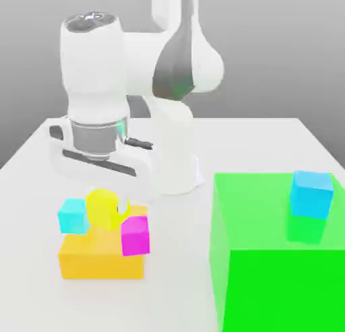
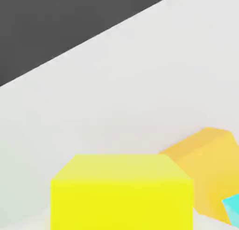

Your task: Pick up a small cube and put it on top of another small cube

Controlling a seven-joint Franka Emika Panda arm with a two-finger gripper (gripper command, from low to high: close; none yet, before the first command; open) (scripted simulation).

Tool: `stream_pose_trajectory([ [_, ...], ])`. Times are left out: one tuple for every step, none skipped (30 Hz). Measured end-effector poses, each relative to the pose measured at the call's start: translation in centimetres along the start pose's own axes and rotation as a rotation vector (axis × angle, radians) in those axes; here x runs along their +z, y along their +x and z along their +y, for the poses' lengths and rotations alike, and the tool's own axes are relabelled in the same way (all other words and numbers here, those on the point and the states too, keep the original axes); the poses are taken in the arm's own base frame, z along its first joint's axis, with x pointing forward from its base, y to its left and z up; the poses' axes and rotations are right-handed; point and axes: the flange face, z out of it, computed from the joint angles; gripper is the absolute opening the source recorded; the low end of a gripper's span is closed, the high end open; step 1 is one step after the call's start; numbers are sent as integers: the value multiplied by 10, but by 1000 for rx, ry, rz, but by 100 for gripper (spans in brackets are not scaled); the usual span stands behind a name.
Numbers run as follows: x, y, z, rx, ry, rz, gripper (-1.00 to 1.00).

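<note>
Bright-yellow small cube [image 1: 102, 209], w/ smooth, plain faces, sits clamped in the Panda gripper [image 1: 121, 205] nr the orange-yellow block [image 1: 101, 258], btwn cyan cube [image 1: 73, 217] & magenta cube [image 1: 135, 236] in ext. view.

The small lemon-yellow cube [image 1: 102, 209] is bright and plain-faced, gripped in the gripper [image 2: 122, 219], with two faces showing in the hand view, one a paler yellow than the other. In the exterior view it looks turned at an angle and slightly tilted, its outline partly overlapping the far part of the flatter orange-yellow block [image 1: 101, 256]. There it appears between the cyan cube [image 1: 73, 217] on the exterior view's left and the magenta cube [image 1: 135, 236] on the exterior view's right.
</note>
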Motion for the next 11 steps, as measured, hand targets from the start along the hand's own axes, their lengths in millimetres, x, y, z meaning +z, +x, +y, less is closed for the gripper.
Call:
stream_pose_trajectory([
  [-2, -8, 6, -26, 1, -1, -100],
  [-4, -17, 12, -53, 1, -2, -100],
  [2, -20, 15, -66, 2, -2, -100],
  [11, -22, 16, -73, 2, -3, -100],
  [21, -23, 16, -76, 1, -2, -100],
  [32, -23, 16, -78, 1, -2, -100],
  [44, -24, 17, -79, 1, -2, -100],
  [55, -24, 18, -79, 1, -1, 100],
  [55, -24, 18, -79, 1, -1, 100],
  [55, -24, 18, -79, 1, -1, 100],
  [55, -24, 18, -79, 1, -1, 100],
])
